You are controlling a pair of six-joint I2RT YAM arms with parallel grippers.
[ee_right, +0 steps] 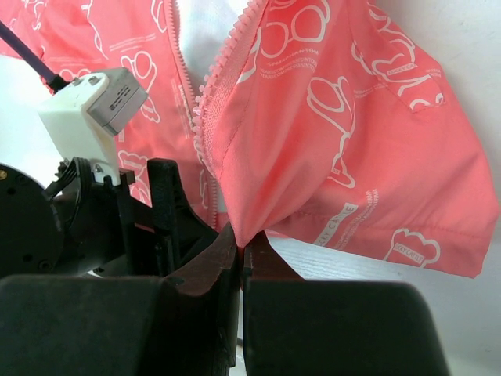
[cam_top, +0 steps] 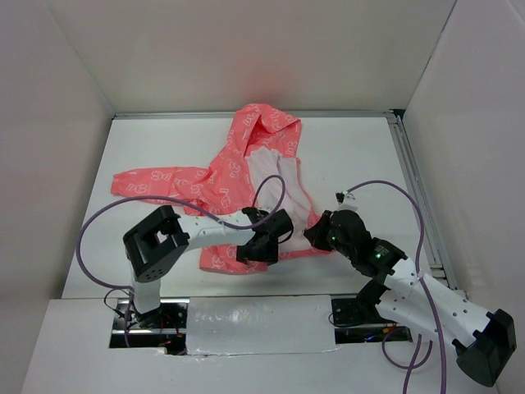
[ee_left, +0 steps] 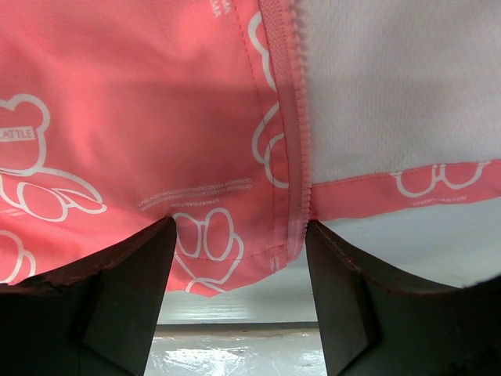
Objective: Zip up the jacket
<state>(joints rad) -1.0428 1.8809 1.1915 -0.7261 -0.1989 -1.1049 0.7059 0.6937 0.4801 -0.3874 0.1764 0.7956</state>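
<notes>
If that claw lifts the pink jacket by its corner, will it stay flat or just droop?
Probably droop: the jacket bunches into soft folds where the right gripper pinches it. Likely light, since the cloth looks thin. It may slide easily on the smooth table.

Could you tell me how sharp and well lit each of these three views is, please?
Top external: even, soft light, the jacket sharp though its pink looks oversaturated. Left wrist: the zipper teeth are crisp, the left gripper dark and in shadow. Right wrist: the jacket is in focus, the right gripper close, dark and slightly soft.
</notes>
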